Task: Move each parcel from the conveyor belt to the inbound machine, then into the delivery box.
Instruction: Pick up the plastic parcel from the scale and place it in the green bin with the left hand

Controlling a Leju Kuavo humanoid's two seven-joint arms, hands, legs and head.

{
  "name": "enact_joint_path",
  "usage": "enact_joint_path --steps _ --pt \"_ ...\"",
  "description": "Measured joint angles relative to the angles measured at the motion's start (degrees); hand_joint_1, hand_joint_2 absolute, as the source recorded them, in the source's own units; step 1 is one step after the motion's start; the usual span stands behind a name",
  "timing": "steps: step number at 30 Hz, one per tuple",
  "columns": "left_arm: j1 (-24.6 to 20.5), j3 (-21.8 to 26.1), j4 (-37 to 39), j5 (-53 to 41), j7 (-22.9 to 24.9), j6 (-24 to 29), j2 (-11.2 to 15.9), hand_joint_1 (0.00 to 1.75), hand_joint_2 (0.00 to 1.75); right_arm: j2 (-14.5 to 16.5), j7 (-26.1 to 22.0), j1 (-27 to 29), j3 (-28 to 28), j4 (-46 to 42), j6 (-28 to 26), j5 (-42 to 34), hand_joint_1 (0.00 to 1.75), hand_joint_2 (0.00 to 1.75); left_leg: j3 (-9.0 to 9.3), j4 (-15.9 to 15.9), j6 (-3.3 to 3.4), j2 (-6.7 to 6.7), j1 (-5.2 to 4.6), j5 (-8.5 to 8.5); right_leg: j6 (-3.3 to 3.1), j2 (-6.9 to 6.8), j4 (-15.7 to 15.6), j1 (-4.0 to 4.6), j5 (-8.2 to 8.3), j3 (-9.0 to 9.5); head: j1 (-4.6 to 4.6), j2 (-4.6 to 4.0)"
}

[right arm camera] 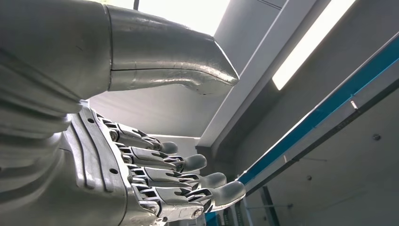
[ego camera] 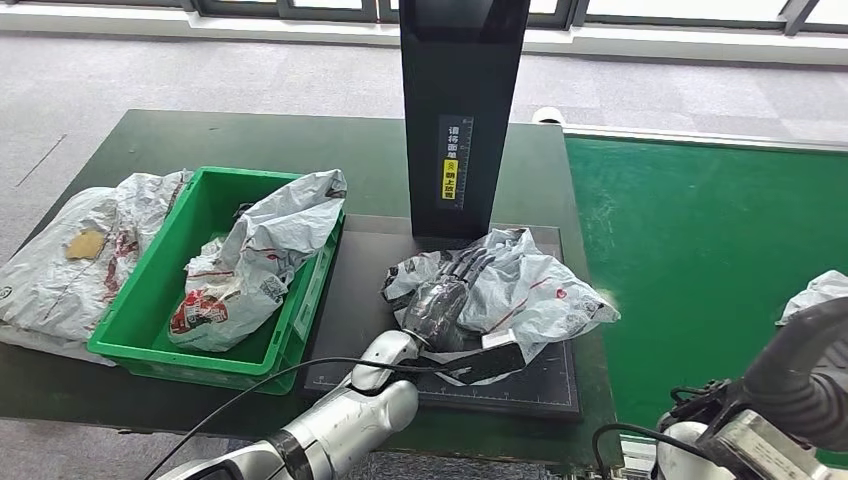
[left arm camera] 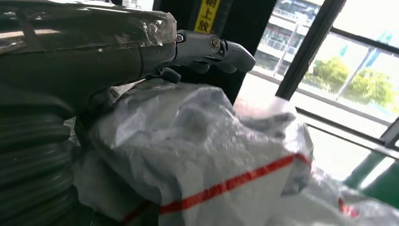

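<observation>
You have the dark table (ego camera: pixel 150 135) carrying everything on your left side, with the green conveyor belt (ego camera: pixel 700 250) running along the right. The tall black inbound machine (ego camera: pixel 462 110) stands at the middle, its flat dark platform (ego camera: pixel 345 300) in front of it. Left of that sits the green delivery box (ego camera: pixel 140 310), already holding one grey bagged parcel (ego camera: pixel 260 260), and another bag (ego camera: pixel 60 265) lies outside the box's left wall. The parcel you care about now (ego camera: pixel 530 290) is a crumpled grey poly bag with red stripes, lying on the platform right at the machine's foot. Its long axis looks roughly across the platform, left to right, slightly slanted. Your left hand (ego camera: pixel 445 295) rests on the bag's left end, fingers pointing toward the machine; in the left wrist view the thumb (left arm camera: pixel 221 47) sits over the plastic (left arm camera: pixel 197 141), but the fingers are open and have not closed on it. The delivery box lies to the left of that hand, so the left arm is the nearer one for the transfer. Your right hand (right arm camera: pixel 155 169) is free, fingers extended and apart, holding nothing, low at the right. One more pale bag (ego camera: pixel 815 295) waits on the belt at the right edge.
</observation>
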Motion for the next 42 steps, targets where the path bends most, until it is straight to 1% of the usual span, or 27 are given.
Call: enact_joint_path --steps 3,8,11,16,25,28,29,32,35,42 --pt "-0.26 -1.94 1.03 -1.17 1.94 -3.95 0.01 0.0 1.75 0.0 0.01 -0.04 0.0 0.33 0.0 -0.21 0.0 1.75 0.0 0.0 0.0 -0.01 0.0 0.0 0.0 0.0 0.0 0.0 0.0 0.0 0.0 0.0" --pt "-0.67 -5.87 2.96 -3.98 6.46 -11.87 0.01 0.0 1.75 0.0 0.01 -0.14 0.0 1.01 0.0 -0.59 0.0 1.75 0.0 -0.01 0.0 -0.01 0.0 0.0 0.0 -0.01 0.0 0.0 0.0 0.02 0.0 0.0" --pt "-1.34 -7.79 3.94 -4.41 7.48 -14.69 0.0 0.0 1.75 0.0 0.01 -0.22 0.0 1.69 0.01 -0.78 0.0 1.75 0.04 -0.01 0.0 -0.05 0.01 0.0 0.0 -0.07 0.0 0.01 -0.01 0.1 0.0 0.0" --pt "-2.26 -9.17 5.13 -4.79 8.17 -15.46 -0.05 0.0 1.75 0.0 0.01 -0.33 0.0 2.77 0.03 -0.87 0.0 1.75 0.17 -0.01 0.02 -0.08 0.01 -0.01 0.04 -0.1 0.0 0.0 -0.05 0.27 0.0 0.0" --pt "-2.54 -9.5 5.95 -5.16 8.15 -15.44 -0.18 0.0 1.75 0.0 0.01 -0.38 0.0 3.76 0.11 -0.92 0.0 1.75 0.3 -0.01 0.03 -0.08 0.01 -0.02 0.05 -0.11 0.0 0.01 -0.05 0.4 0.0 0.0" --pt "-2.53 -9.57 6.09 -5.36 8.27 -15.19 -0.19 1.31 1.75 -0.01 0.01 -0.39 0.0 3.91 0.11 -1.01 0.0 1.75 0.32 -0.02 0.03 -0.08 0.01 -0.02 0.05 -0.11 0.0 0.01 -0.05 0.43 0.0 0.0" --pt "-2.49 -9.65 6.27 -5.97 8.86 -14.04 -0.2 1.75 1.75 -0.01 0.01 -0.39 0.0 4.07 0.11 -1.1 0.0 1.75 0.33 -0.02 0.03 -0.08 0.01 -0.02 0.05 -0.11 0.0 0.01 -0.05 0.44 0.01 0.0" --pt "-2.31 -9.86 6.9 -8.2 11.11 -9.2 -0.2 1.75 1.75 -0.02 0.01 -0.41 0.0 4.44 0.1 -1.27 0.0 1.75 0.34 -0.02 0.03 -0.08 0.0 -0.01 0.05 -0.11 0.0 0.0 -0.05 0.45 0.01 0.0" --pt "-2.29 -9.95 7.24 -9.12 12.04 -6.81 -0.2 1.75 1.75 -0.02 0.01 -0.4 0.0 4.58 0.11 -1.26 0.0 1.75 0.35 -0.01 0.03 -0.08 0.0 -0.01 0.05 -0.11 0.0 0.0 -0.05 0.44 0.01 0.0" --pt "-2.38 -9.95 7.41 -11.25 13.88 1.31 -0.13 1.75 1.75 -0.02 0.01 -0.38 0.0 4.64 0.1 -1.08 0.0 1.75 0.32 -0.02 0.03 -0.08 0.0 -0.01 0.04 -0.1 0.0 0.01 -0.05 0.38 0.0 0.0"
